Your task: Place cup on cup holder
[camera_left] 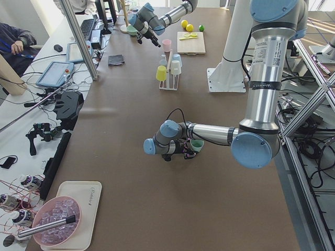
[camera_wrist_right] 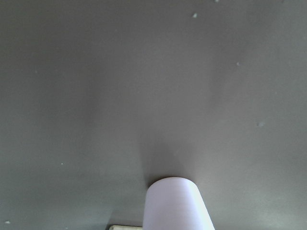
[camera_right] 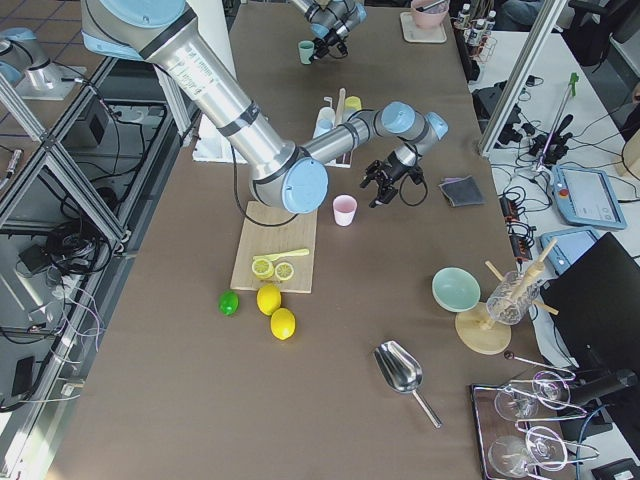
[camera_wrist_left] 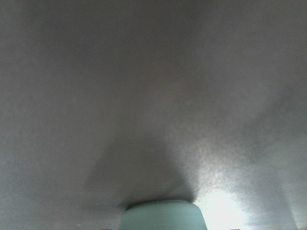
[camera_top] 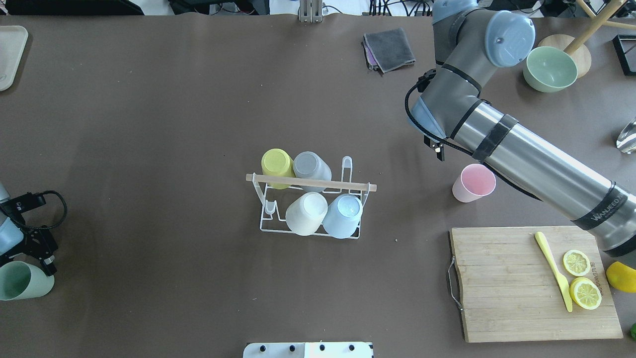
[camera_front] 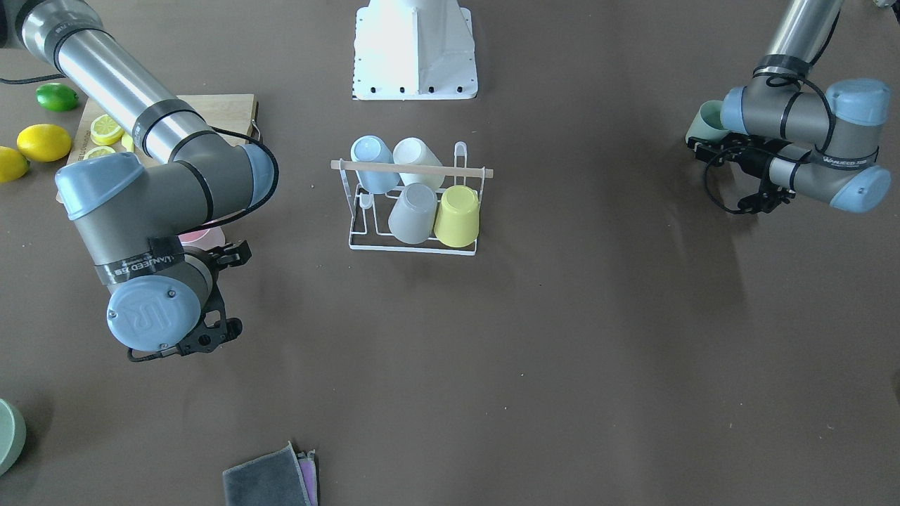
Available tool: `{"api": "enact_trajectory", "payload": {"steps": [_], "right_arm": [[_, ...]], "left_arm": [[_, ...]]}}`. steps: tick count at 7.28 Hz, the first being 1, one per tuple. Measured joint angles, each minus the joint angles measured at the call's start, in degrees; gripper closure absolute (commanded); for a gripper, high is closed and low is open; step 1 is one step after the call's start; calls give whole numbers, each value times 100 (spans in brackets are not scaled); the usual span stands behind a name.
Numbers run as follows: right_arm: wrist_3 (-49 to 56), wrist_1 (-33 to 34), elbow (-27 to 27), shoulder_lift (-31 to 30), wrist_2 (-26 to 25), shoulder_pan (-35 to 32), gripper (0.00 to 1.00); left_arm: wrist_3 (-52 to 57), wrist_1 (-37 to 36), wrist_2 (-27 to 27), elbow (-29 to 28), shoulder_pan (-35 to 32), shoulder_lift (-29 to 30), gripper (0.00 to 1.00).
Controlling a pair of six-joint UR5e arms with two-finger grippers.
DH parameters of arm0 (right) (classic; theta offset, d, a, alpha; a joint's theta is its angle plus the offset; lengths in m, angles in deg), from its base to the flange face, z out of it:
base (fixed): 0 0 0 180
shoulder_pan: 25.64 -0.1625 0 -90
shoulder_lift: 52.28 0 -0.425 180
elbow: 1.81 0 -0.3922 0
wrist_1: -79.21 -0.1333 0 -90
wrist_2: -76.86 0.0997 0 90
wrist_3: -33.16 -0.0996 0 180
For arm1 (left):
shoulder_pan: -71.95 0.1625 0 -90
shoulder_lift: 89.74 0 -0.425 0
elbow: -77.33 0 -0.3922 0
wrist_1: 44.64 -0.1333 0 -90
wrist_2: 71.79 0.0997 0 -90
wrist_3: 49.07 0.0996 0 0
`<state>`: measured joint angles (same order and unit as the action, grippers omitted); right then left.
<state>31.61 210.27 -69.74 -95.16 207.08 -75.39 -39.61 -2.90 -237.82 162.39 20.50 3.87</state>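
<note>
Cup holder (camera_top: 308, 183) has four cups (camera_top: 306, 214) on already. Pink cup (camera_top: 473, 182) on the right and green cup (camera_top: 22, 281) far left aren't on yet. Left gripper (camera_top: 37, 248) and right gripper (camera_top: 437, 149): both wide open.

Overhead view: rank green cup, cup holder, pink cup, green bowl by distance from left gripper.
1. green cup, beside the left gripper, left edge.
2. cup holder, centre.
3. pink cup, right.
4. green bowl, far right corner.

Overhead and front cameras face oppositely, sharing the cup holder (camera_front: 464, 171).
</note>
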Motion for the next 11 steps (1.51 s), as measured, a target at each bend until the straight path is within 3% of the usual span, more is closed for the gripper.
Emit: {"api": "enact_trajectory", "payload": {"steps": [2, 5, 8, 11], "right_arm": [[190, 309, 394, 334, -456, 308, 2], [1020, 763, 513, 425, -1179, 348, 2], [1596, 802, 746, 416, -1062, 333, 2], [1982, 761, 1012, 411, -961, 423, 2]], "left_arm": [[-6, -5, -46, 19, 11, 0, 42], [-39, -11, -54, 56, 11, 13, 44], [-58, -15, -42, 144, -23, 56, 44], [-71, -8, 15, 358, -546, 83, 46]]}}
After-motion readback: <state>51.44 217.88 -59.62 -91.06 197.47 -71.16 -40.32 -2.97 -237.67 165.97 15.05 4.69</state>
